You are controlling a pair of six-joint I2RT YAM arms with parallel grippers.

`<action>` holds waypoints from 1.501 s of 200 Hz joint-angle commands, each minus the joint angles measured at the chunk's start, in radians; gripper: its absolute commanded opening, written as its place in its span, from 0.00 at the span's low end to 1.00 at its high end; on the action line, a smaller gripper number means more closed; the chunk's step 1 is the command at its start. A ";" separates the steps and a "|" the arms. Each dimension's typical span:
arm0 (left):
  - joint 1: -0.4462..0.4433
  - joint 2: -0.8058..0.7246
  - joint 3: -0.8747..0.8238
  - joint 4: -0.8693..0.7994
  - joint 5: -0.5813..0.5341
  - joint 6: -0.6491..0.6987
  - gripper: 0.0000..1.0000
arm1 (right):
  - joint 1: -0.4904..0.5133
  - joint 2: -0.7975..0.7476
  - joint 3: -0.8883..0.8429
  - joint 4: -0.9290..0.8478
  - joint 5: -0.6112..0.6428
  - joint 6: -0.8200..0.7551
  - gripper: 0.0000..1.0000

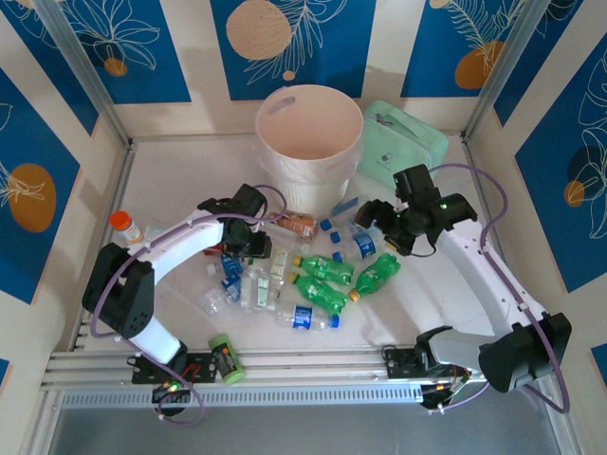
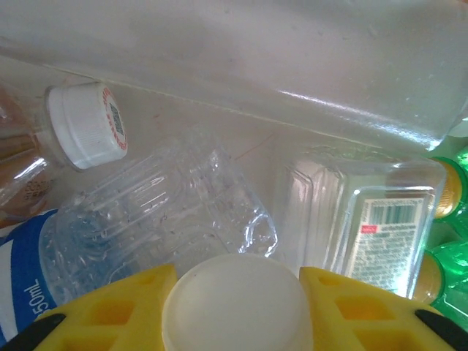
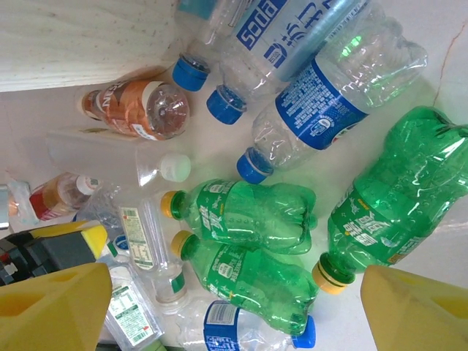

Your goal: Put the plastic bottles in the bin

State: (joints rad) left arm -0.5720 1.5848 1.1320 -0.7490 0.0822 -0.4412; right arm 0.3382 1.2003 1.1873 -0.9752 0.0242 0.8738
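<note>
Plastic bottles (image 1: pixel 322 269) strewn flat on white table (image 1: pixel 171 180), heaped between the two arms, just in front of the bin.

Far left: orange-capped jar (image 1: pixel 124 226) upright, near the wall, apart from the heap. Light-green can (image 1: pixel 226 358) on its side at the front rail, beside the left arm's base.

Left gripper (image 1: pixel 248 242) low over the heap's left end. On the left wrist view, yellow fingers (image 2: pixel 124 307) pinching a white cap (image 2: pixel 238 303), one finger against each side. Beyond them, a clear blue-labelled bottle (image 2: pixel 146 212) on its side; a second white cap with red print (image 2: pixel 88 124) further left.

Centre, far side: bin (image 1: pixel 303 180), round, pale pink-cream, upright, mouth open upward. Brownish bottle (image 1: pixel 299 225) lying at its foot. Three green yellow-capped bottles (image 3: pixel 245 212) side by side in mid-heap; blue-capped clear bottles (image 3: pixel 322 102) next to them on the bin side.

Right of bin: mint-green bag (image 1: pixel 403 142), touching or nearly touching it; cannot tell which.

Right gripper (image 1: pixel 381 230) above the heap's right end. On the right wrist view, fingers (image 3: pixel 55 307) spread wide, holding nothing, green bottles below the gap.
</note>
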 commanded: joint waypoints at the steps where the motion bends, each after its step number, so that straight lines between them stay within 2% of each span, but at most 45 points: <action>1: -0.006 -0.072 0.070 -0.046 0.044 -0.026 0.35 | 0.018 -0.048 0.036 0.046 -0.055 -0.049 0.89; 28: 0.006 -0.139 0.146 -0.055 0.085 -0.074 0.33 | 0.054 -0.064 0.088 0.086 -0.112 -0.119 0.89; 50: 0.047 -0.203 0.159 0.037 0.218 -0.147 0.32 | 0.117 -0.041 0.149 0.089 -0.122 -0.178 0.91; 80: 0.100 -0.307 0.088 0.358 0.461 -0.305 0.32 | 0.150 -0.013 0.187 0.158 -0.285 -0.194 0.92; 96: 0.126 -0.342 0.053 0.508 0.528 -0.416 0.31 | 0.154 -0.013 0.201 0.213 -0.380 -0.187 0.93; 124: 0.175 -0.370 -0.022 0.829 0.619 -0.602 0.31 | 0.157 -0.001 0.243 0.255 -0.462 -0.182 0.98; 179: 0.194 -0.342 -0.030 1.132 0.580 -0.758 0.30 | 0.154 0.030 0.309 0.294 -0.550 -0.150 1.00; 228: 0.202 -0.223 -0.028 1.624 0.601 -1.042 0.30 | 0.160 0.054 0.353 0.345 -0.667 -0.129 0.99; 249: 0.201 -0.207 -0.025 1.704 0.581 -1.072 0.30 | 0.160 0.056 0.360 0.389 -0.707 -0.099 0.99; 300: 0.201 -0.179 -0.019 1.765 0.585 -1.116 0.30 | 0.173 0.086 0.367 0.438 -0.732 -0.074 1.00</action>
State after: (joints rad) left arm -0.3817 1.3918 1.0977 0.8772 0.6575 -1.4967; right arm 0.4965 1.2686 1.5185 -0.5709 -0.6605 0.7818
